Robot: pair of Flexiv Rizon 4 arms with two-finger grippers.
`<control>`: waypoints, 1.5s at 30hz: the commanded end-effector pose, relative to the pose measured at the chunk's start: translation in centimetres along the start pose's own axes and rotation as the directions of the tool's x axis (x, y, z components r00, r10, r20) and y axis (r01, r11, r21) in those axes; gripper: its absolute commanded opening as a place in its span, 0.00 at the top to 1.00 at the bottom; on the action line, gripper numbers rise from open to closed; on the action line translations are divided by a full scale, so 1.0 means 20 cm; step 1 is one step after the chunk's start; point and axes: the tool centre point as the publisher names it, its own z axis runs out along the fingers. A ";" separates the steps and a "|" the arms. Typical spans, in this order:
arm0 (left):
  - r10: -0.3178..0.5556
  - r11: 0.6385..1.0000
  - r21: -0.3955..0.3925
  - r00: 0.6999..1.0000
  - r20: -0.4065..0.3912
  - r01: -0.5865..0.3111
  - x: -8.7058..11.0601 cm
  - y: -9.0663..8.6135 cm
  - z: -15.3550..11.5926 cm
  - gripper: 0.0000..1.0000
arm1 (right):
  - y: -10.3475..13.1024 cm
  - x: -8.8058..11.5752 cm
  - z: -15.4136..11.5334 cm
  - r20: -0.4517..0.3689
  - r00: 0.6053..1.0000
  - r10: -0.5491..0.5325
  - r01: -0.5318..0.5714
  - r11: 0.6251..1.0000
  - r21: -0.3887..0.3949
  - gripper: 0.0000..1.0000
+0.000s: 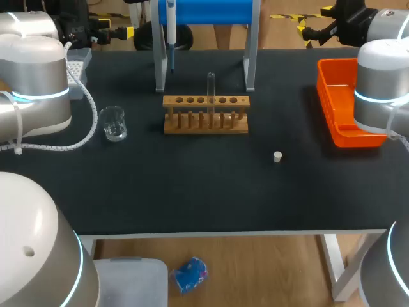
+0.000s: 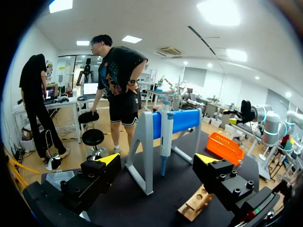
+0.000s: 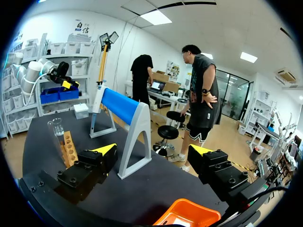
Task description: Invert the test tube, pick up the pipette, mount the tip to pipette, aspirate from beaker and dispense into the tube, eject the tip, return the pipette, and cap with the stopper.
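Black table [image 1: 192, 192]: orange tray [image 1: 324, 96] right of the rack [image 1: 205, 123]; left hand [image 2: 158, 159], right hand [image 3: 152, 150] both spread, empty.

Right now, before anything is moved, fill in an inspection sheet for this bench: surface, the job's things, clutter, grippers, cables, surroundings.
Surface: black table, matte.
Job's things: test tube standing upside down in the wooden rack; pipette hanging on the blue stand behind it; beaker left of the rack; stopper on the table, nearer and to the right; tip box at the far left; orange bin at the right.
Clutter: nothing seen.
Grippers: left gripper open, right gripper open, both holding nothing.
Cables: white cable hanging from the left arm.
Surroundings: nothing seen reaching over the table.
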 end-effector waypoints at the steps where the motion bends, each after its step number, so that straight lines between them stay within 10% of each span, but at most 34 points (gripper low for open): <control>1: 0.000 1.000 0.000 1.000 0.000 0.000 0.00 0.00 0.00 0.00 | 0.00 0.00 0.00 0.000 1.000 0.000 0.000 1.000 0.000 0.00; 18: 0.000 1.000 0.000 1.000 0.000 0.000 0.00 0.00 0.00 0.00 | 0.00 0.00 0.00 0.000 1.000 0.000 0.000 1.000 0.000 0.00; 31: 0.147 0.989 0.035 0.971 -0.188 -0.143 0.09 0.03 -0.04 0.00 | 0.05 0.23 -0.16 -0.290 0.952 -0.103 0.052 0.983 -0.178 0.00; 36: 0.252 0.967 0.066 0.891 -0.376 -0.246 0.17 0.06 -0.09 0.00 | 0.07 0.38 -0.29 -0.529 0.823 -0.207 0.064 0.959 -0.276 0.00; 45: 0.264 0.963 0.064 0.868 -0.421 -0.262 0.18 0.06 -0.10 0.00 | 0.07 0.38 -0.29 -0.529 0.823 -0.207 0.064 0.959 -0.276 0.00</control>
